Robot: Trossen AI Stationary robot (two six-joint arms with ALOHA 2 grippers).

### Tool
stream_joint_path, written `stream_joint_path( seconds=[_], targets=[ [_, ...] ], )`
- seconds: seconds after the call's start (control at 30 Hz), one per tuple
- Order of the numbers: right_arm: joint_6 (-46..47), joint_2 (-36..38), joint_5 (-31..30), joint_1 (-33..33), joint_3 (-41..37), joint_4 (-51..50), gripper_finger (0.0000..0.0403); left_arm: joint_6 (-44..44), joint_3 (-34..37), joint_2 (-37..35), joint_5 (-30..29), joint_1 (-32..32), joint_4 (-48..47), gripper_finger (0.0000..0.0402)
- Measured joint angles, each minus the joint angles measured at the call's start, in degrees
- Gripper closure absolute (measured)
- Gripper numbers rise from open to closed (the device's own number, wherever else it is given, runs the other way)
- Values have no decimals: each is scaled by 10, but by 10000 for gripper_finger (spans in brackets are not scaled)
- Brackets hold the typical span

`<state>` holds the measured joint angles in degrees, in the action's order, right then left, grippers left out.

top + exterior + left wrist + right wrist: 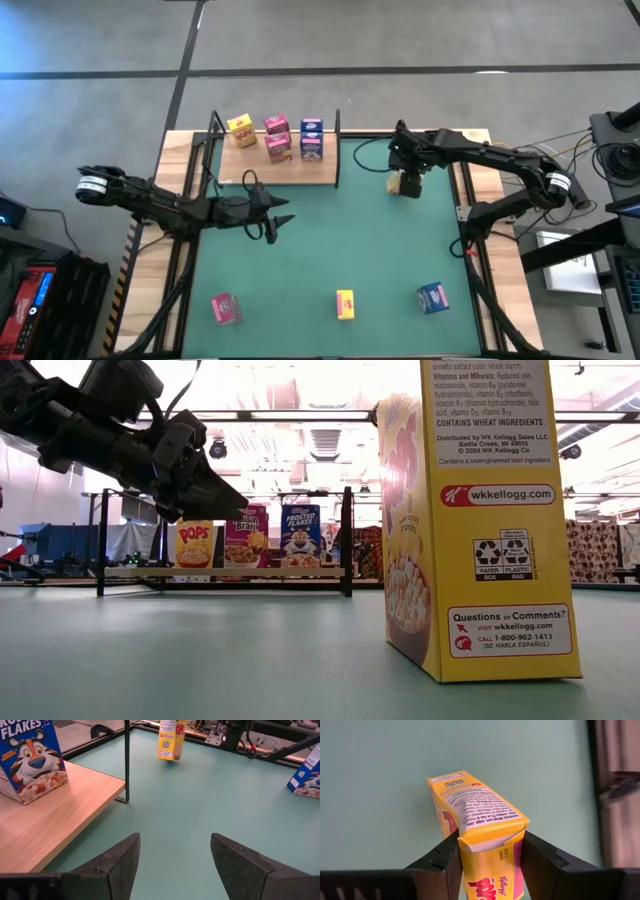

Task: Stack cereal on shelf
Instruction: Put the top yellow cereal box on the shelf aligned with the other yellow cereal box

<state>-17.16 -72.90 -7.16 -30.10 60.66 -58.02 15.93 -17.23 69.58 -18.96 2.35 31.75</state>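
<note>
My right gripper (408,172) is shut on a yellow cereal box (408,186) just right of the shelf (290,172), over the green mat. The shelf is a pale board with black uprights and carries several boxes: a yellow one (241,130), two pink (278,138) and two blue (312,140). My left gripper (280,215) is open and hovers over the mat in front of the shelf's near edge, touching nothing. A pink box (226,308), a yellow box (345,304) and a blue box (432,298) stand on the mat along the near edge. My right gripper (490,842) pinches the yellow box by its upper end (492,835), one finger (442,862) on each side face. The fingers come from above, pointing down. The box hangs tilted below them; whether its lower end (451,777) touches the mat, I cannot tell.
The low view is partly blocked by the near yellow box (480,520). A black shelf upright (127,760) stands between the blue boxes on the shelf and the held box (171,740). The shelf board's right half (325,172) holds the blue boxes. Cables lie at the table's right edge (470,240).
</note>
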Motion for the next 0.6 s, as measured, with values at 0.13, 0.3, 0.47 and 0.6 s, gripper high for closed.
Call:
stream_joint_path(
  seconds=[0.13, 0.3, 0.47, 0.6],
  targets=[
    [119, 0, 49, 21, 16, 0, 251, 5, 0, 0, 0, 0, 0, 174],
    [244, 0, 99, 53, 26, 12, 252, 6, 0, 0, 0, 0, 0, 174],
    [303, 0, 137, 97, 14, 93, 252, 6, 0, 0, 0, 0, 0, 174],
    [309, -14, 138, 141, 14, 165, 252, 9, 0, 0, 0, 0, 0, 174]
  ],
)
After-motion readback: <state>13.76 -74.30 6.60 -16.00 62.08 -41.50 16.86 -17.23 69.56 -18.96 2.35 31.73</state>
